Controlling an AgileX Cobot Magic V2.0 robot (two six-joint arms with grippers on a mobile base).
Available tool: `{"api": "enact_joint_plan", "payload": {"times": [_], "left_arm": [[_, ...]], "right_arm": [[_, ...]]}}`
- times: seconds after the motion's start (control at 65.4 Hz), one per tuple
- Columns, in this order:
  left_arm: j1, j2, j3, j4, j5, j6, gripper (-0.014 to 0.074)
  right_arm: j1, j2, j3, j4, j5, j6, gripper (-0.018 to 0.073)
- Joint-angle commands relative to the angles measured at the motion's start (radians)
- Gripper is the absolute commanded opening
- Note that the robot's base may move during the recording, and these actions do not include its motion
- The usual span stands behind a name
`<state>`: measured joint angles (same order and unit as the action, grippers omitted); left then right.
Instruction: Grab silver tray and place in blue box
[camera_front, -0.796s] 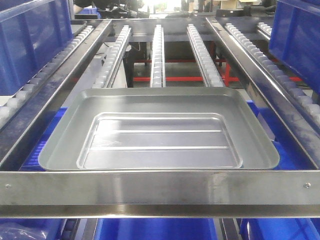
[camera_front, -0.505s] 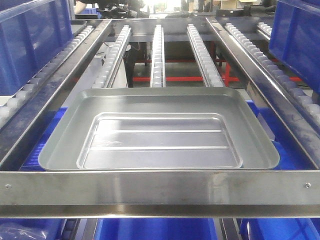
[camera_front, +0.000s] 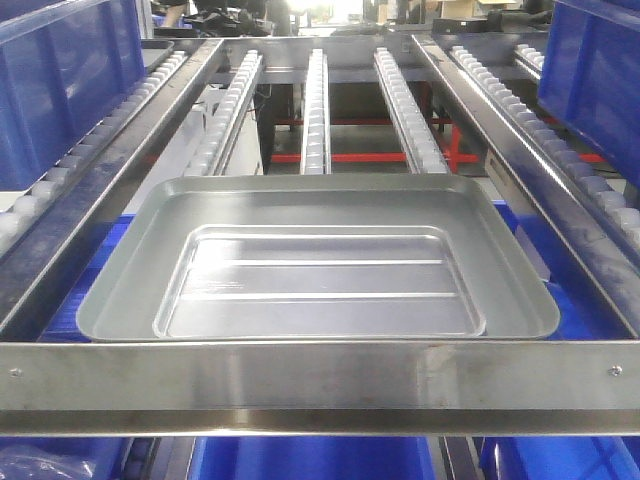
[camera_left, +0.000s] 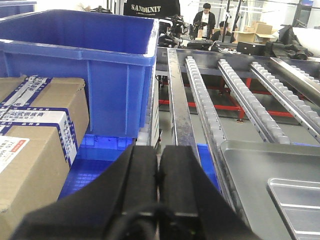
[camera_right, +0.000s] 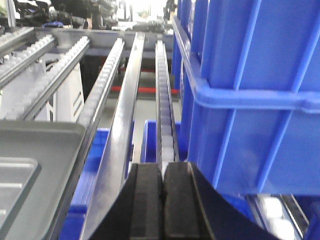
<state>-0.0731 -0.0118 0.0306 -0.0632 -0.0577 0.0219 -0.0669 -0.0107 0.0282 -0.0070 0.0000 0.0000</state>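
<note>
Your silver tray (camera_front: 318, 260) lies flat on the roller rails (camera_front: 315, 110), in the middle of the rack at its near end, not yet grabbed. By my judgement the whole task is ahead of you: grasp, lift, carry, set down. The tray sits between your arms, right of the left gripper (camera_left: 158, 155) and left of the right gripper (camera_right: 163, 172), touching neither. Both grippers are clenched on nothing, pads pressed together. A blue box (camera_left: 75, 55) stands at the left, another blue crate (camera_right: 250, 75) at the right.

Silver tray (camera_front: 318, 265) lay flat on roller lanes (camera_front: 316, 110) before me, rim up, ribbed blue box (camera_left: 80, 60) upright at my left.
</note>
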Motion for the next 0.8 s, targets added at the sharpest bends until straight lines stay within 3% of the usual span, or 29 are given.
{"api": "enact_joint_plan", "payload": {"times": [0.0,0.077,0.26,0.428,0.566,0.78], "left_arm": [[-0.006,-0.013,0.000,-0.007,-0.106,0.001,-0.0009],[-0.006,-0.009,-0.068,-0.007,-0.084,0.001,-0.0009],[-0.006,0.119,-0.330,-0.007,0.257,0.001,-0.0009],[-0.006,0.402,-0.534,-0.008,0.550,0.001,-0.0009],[-0.006,0.644,-0.650,-0.079,0.782,0.001,-0.0009],[-0.006,0.894,-0.689,-0.183,0.807,0.001,-0.0009]], "right_arm": [[-0.002,-0.021,-0.032,-0.012,-0.124,0.007,0.0049],[0.000,-0.015,-0.106,-0.012,-0.067,0.014,0.0049],[0.000,0.173,-0.360,-0.012,0.343,0.013,0.0049],[0.000,0.483,-0.535,0.007,0.596,0.012,0.0049],[0.000,0.700,-0.670,0.007,0.862,0.012,0.0049],[0.000,0.870,-0.699,0.019,0.888,0.012,0.0049]]}}
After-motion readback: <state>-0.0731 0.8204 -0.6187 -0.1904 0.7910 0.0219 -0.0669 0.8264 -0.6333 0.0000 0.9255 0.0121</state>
